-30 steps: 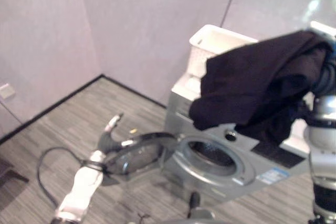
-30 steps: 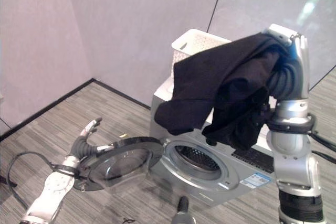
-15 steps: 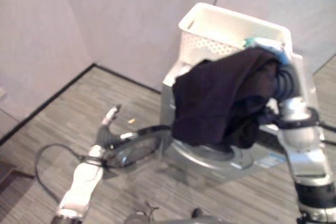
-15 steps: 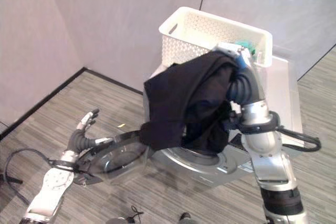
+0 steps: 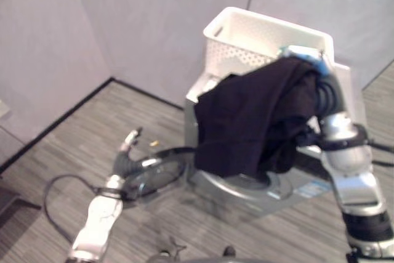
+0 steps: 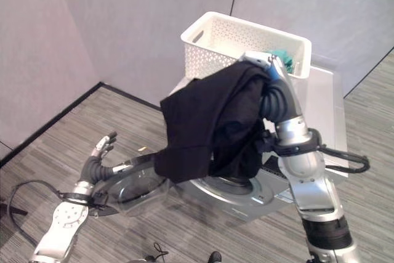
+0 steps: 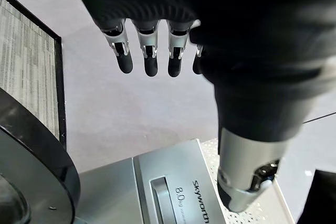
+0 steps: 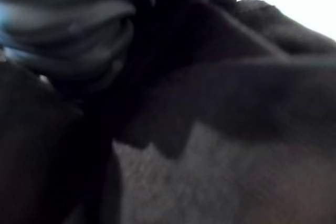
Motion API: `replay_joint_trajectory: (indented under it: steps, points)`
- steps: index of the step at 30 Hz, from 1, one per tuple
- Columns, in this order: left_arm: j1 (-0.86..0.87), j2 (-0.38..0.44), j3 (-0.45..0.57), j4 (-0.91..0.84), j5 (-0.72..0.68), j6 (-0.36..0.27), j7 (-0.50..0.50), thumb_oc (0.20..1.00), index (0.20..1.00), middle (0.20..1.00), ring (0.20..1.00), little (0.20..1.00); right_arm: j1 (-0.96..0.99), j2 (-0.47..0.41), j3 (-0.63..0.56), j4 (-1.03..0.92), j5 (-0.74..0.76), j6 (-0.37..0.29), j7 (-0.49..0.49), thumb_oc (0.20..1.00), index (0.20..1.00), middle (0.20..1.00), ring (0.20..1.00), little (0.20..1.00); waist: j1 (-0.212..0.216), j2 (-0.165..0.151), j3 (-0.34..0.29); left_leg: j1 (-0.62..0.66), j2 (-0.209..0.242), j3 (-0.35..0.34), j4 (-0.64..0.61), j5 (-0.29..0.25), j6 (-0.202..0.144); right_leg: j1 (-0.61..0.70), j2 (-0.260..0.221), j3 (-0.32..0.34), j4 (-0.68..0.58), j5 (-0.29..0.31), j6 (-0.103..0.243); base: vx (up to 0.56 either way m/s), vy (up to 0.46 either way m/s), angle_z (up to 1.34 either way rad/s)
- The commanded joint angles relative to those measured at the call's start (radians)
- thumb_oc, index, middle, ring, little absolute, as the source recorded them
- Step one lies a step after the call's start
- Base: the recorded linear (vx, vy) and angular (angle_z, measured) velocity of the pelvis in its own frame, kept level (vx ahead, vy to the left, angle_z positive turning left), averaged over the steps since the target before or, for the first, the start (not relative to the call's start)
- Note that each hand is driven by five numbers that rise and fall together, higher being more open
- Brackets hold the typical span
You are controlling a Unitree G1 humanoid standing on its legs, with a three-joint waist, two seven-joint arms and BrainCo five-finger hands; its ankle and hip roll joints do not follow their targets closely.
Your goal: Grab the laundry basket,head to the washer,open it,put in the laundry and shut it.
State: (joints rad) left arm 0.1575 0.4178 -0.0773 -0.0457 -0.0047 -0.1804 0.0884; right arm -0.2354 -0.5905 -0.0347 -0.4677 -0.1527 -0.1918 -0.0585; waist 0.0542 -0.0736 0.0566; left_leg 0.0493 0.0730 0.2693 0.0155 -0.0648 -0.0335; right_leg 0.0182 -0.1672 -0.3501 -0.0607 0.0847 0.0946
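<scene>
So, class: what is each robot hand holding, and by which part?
The right hand carries the black garment, draped over it; its grip is hidden. The left hand holds nothing, beside the washer door.

Grey striped floor (image 6: 184,226) meets pale walls (image 6: 123,23) along a black baseboard (image 6: 49,124).

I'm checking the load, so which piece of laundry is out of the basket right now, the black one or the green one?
The black garment: it hangs draped over the right hand in front of the washer. The green one lies in the white basket on top.

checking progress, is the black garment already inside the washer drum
No, the black garment hangs draped over the right hand, above the washer opening.
</scene>
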Motion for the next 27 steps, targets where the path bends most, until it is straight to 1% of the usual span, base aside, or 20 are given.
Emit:
replay_joint_trajectory:
  steps: [1, 3, 4, 5, 6, 7, 8, 9, 12, 15, 20, 21, 22, 23, 24, 26, 27]
  points:
    - [-0.058, 0.052, -0.009, -0.048, -0.014, -0.043, 0.011, 1.000, 1.000, 1.000, 1.000, 1.000, -0.042, 0.010, -0.067, -0.091, 0.089, -0.044, -0.018, 0.200, 0.200, 0.200, 0.200, 0.200, -0.008, -0.019, -0.050, -0.040, 0.008, 0.028, -0.050, -0.003, 0.067, 0.085, -0.025, -0.042, 0.059, -0.133, 0.039, -0.06, -0.059, 0.00]
    - [-0.072, 0.045, -0.014, -0.042, -0.016, -0.039, 0.008, 1.000, 1.000, 1.000, 1.000, 1.000, 0.021, 0.015, -0.081, -0.113, 0.149, -0.054, 0.016, 0.200, 0.200, 0.200, 0.200, 0.200, -0.026, -0.017, -0.050, -0.038, 0.019, 0.033, -0.075, 0.024, 0.053, 0.088, -0.010, -0.047, 0.048, -0.137, 0.032, -0.10, -0.085, -0.02]
    - [-0.072, 0.045, -0.015, -0.041, -0.016, -0.040, 0.008, 1.000, 1.000, 1.000, 1.000, 1.000, 0.025, 0.015, -0.083, -0.116, 0.151, -0.054, 0.018, 0.200, 0.200, 0.200, 0.200, 0.200, -0.026, -0.017, -0.051, -0.038, 0.019, 0.032, -0.077, 0.025, 0.052, 0.089, -0.010, -0.048, 0.047, -0.137, 0.031, -0.13, -0.102, 0.03]
    - [-0.075, 0.035, -0.022, -0.041, -0.029, -0.039, -0.002, 1.000, 1.000, 1.000, 1.000, 1.000, 0.087, 0.026, -0.096, -0.128, 0.211, -0.068, 0.042, 0.200, 0.200, 0.200, 0.200, 0.200, -0.040, -0.014, -0.050, -0.039, 0.030, 0.037, -0.087, 0.043, 0.042, 0.092, 0.000, -0.052, 0.035, -0.138, 0.027, -0.07, -0.066, 0.06]
    - [-0.074, 0.036, -0.023, -0.040, -0.030, -0.040, -0.003, 1.000, 1.000, 1.000, 1.000, 1.000, 0.091, 0.025, -0.098, -0.130, 0.215, -0.070, 0.044, 0.200, 0.200, 0.200, 0.200, 0.200, -0.040, -0.014, -0.051, -0.038, 0.031, 0.036, -0.088, 0.045, 0.041, 0.093, 0.001, -0.053, 0.034, -0.138, 0.026, -0.11, -0.100, 0.07]
    - [-0.076, 0.032, -0.028, -0.035, -0.039, -0.037, -0.008, 1.000, 1.000, 1.000, 1.000, 1.000, 0.143, 0.035, -0.099, -0.127, 0.269, -0.068, 0.069, 0.200, 0.200, 0.200, 0.200, 0.200, -0.048, -0.011, -0.053, -0.037, 0.040, 0.040, -0.092, 0.053, 0.035, 0.096, 0.008, -0.053, 0.026, -0.139, 0.024, -0.04, -0.043, 0.04]
    - [-0.075, 0.032, -0.029, -0.035, -0.039, -0.038, -0.008, 1.000, 1.000, 1.000, 1.000, 1.000, 0.145, 0.035, -0.101, -0.129, 0.270, -0.067, 0.070, 0.200, 0.200, 0.200, 0.200, 0.200, -0.048, -0.011, -0.054, -0.037, 0.040, 0.040, -0.093, 0.053, 0.035, 0.096, 0.009, -0.053, 0.025, -0.138, 0.024, -0.09, -0.081, 0.03]
    - [-0.085, 0.029, -0.040, -0.036, -0.047, -0.037, -0.015, 1.000, 1.000, 1.000, 1.000, 1.000, 0.211, 0.054, -0.088, -0.116, 0.328, -0.070, 0.094, 0.200, 0.200, 0.200, 0.200, 0.200, -0.060, -0.008, -0.050, -0.035, 0.050, 0.043, -0.094, 0.061, 0.028, 0.095, 0.017, -0.051, 0.026, -0.143, 0.018, -0.07, -0.068, -0.08]
    - [-0.088, 0.023, -0.053, -0.044, -0.074, -0.039, -0.028, 1.000, 1.000, 1.000, 1.000, 1.000, 0.321, 0.083, -0.067, -0.104, 0.405, -0.062, 0.136, 0.200, 0.200, 0.200, 0.200, 0.200, -0.075, -0.001, -0.048, -0.029, 0.063, 0.051, -0.090, 0.068, 0.020, 0.099, 0.027, -0.051, 0.028, -0.154, 0.009, -0.06, -0.071, -0.03]
    - [-0.081, 0.024, -0.051, -0.058, -0.095, -0.040, -0.038, 1.000, 1.000, 1.000, 1.000, 1.000, 0.387, 0.097, -0.057, -0.102, 0.435, -0.053, 0.163, 0.200, 0.200, 0.200, 0.200, 0.200, -0.082, 0.002, -0.050, -0.027, 0.071, 0.055, -0.084, 0.070, 0.015, 0.103, 0.034, -0.049, 0.026, -0.159, 0.003, -0.02, -0.057, -0.09]
    - [-0.015, 0.055, 0.022, -0.156, -0.143, -0.027, -0.092, 1.000, 1.000, 1.000, 1.000, 1.000, 0.528, 0.096, -0.048, -0.093, 0.464, -0.017, 0.242, 0.200, 0.200, 0.200, 0.200, 0.200, -0.088, 0.019, -0.035, -0.023, 0.082, 0.060, -0.070, 0.073, 0.008, 0.103, 0.042, -0.045, 0.025, -0.169, -0.006, -0.02, -0.045, -0.07]
    - [-0.010, 0.056, 0.024, -0.161, -0.145, -0.025, -0.095, 1.000, 1.000, 1.000, 1.000, 1.000, 0.532, 0.096, -0.048, -0.095, 0.465, -0.016, 0.244, 0.200, 0.200, 0.200, 0.200, 0.200, -0.089, 0.019, -0.037, -0.023, 0.083, 0.060, -0.069, 0.073, 0.008, 0.104, 0.042, -0.045, 0.025, -0.169, -0.006, 0.00, 0.000, 0.00]
    - [0.023, 0.065, 0.047, -0.200, -0.163, -0.019, -0.122, 1.000, 1.000, 1.000, 1.000, 1.000, 0.569, 0.090, -0.054, -0.097, 0.480, -0.003, 0.276, 0.200, 0.200, 0.200, 0.200, 0.200, -0.089, 0.023, -0.033, -0.023, 0.084, 0.059, -0.067, 0.073, 0.007, 0.105, 0.044, -0.044, 0.023, -0.170, -0.008, 0.00, -0.021, 0.03]
    - [0.025, 0.065, 0.048, -0.201, -0.163, -0.018, -0.123, 1.000, 1.000, 1.000, 1.000, 1.000, 0.570, 0.090, -0.053, -0.098, 0.481, -0.003, 0.276, 0.200, 0.200, 0.200, 0.200, 0.200, -0.089, 0.023, -0.034, -0.023, 0.084, 0.059, -0.067, 0.073, 0.007, 0.105, 0.044, -0.044, 0.023, -0.170, -0.008, 0.00, -0.032, 0.03]
    - [0.058, 0.082, 0.071, -0.234, -0.177, -0.018, -0.148, 1.000, 1.000, 1.000, 1.000, 1.000, 0.598, 0.088, -0.051, -0.082, 0.505, 0.012, 0.298, 0.200, 0.200, 0.200, 0.200, 0.200, -0.086, 0.030, -0.027, -0.024, 0.084, 0.057, -0.065, 0.073, 0.006, 0.105, 0.046, -0.043, 0.020, -0.170, -0.010, 0.00, 0.000, 0.00]
    - [0.076, 0.091, 0.083, -0.254, -0.184, -0.013, -0.163, 1.000, 1.000, 1.000, 1.000, 1.000, 0.612, 0.086, -0.047, -0.076, 0.508, 0.017, 0.308, 0.200, 0.200, 0.200, 0.200, 0.200, -0.085, 0.031, -0.025, -0.024, 0.085, 0.056, -0.064, 0.074, 0.006, 0.104, 0.047, -0.042, 0.019, -0.170, -0.010, 0.00, 0.000, 0.00]
    - [0.091, 0.109, 0.091, -0.283, -0.192, -0.010, -0.188, 1.000, 1.000, 1.000, 1.000, 1.000, 0.633, 0.091, -0.033, -0.063, 0.522, 0.027, 0.323, 0.200, 0.200, 0.200, 0.200, 0.200, -0.084, 0.036, -0.016, -0.027, 0.085, 0.052, -0.064, 0.076, 0.004, 0.100, 0.048, -0.041, 0.017, -0.169, -0.010, 0.00, 0.000, 0.00]
